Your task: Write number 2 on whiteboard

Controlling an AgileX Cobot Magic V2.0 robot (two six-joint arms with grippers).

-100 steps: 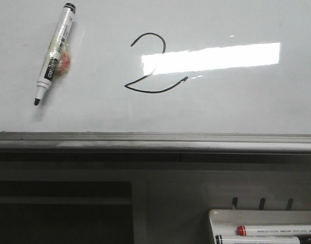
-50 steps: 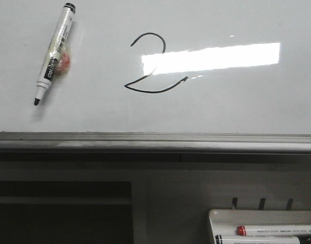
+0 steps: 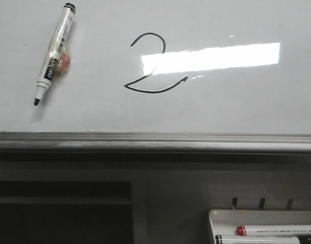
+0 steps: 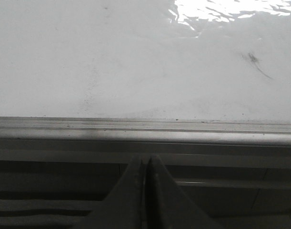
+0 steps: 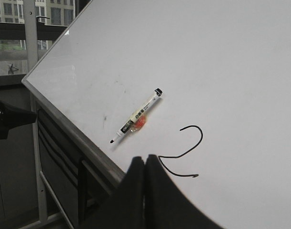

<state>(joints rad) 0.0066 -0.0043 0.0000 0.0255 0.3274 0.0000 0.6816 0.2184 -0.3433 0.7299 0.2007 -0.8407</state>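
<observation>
A black hand-drawn number 2 (image 3: 154, 65) (image 5: 184, 151) stands near the middle of the whiteboard (image 3: 236, 107) (image 5: 231, 71) (image 4: 112, 62). An uncapped black marker (image 3: 54, 52) (image 5: 135, 117) lies on the board to the left of the 2, with a small red-orange thing beside it. My left gripper (image 4: 146, 160) is shut and empty, hanging below the board's grey frame edge (image 4: 145, 125). Off the board's lower edge, close to the 2, my right gripper (image 5: 145, 160) is also shut with nothing in it. Neither gripper shows in the front view.
A white tray (image 3: 262, 226) with markers, one red-capped (image 3: 277, 230), sits low at the right under the board. The grey frame (image 3: 155, 141) runs along the board's near edge. Windows and a dark stand (image 5: 7, 117) show beyond the board's corner.
</observation>
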